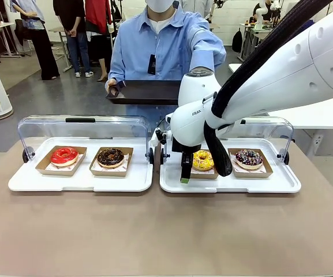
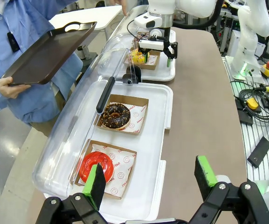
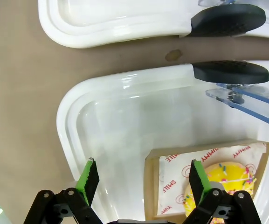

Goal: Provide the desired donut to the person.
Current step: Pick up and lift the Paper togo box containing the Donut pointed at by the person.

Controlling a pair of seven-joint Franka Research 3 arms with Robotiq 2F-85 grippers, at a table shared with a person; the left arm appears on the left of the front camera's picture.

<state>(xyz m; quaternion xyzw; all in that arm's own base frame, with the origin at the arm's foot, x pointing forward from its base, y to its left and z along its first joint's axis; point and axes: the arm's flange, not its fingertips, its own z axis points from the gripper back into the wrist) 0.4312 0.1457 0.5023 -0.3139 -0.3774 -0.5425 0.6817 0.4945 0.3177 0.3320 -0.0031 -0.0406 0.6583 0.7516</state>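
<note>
Evidently aimed at the yellow-iced sprinkled donut [image 1: 203,160] in its brown card tray, toward the left end of the right-hand white plastic tray [image 1: 229,187]: right gripper [image 1: 184,173] low over it, jaws wide apart, clamped on nothing. Beyond the table's far edge, a flat dark brown serving tray [image 1: 146,92] held out by the person in the light blue shirt [image 1: 160,40], probably to receive it. From the right wrist alone, one green pad over bare tray floor, the other over the card. From the left wrist alone, left gripper [image 2: 150,179] spread and empty off to the side of the red-iced donut [image 2: 97,165].
</note>
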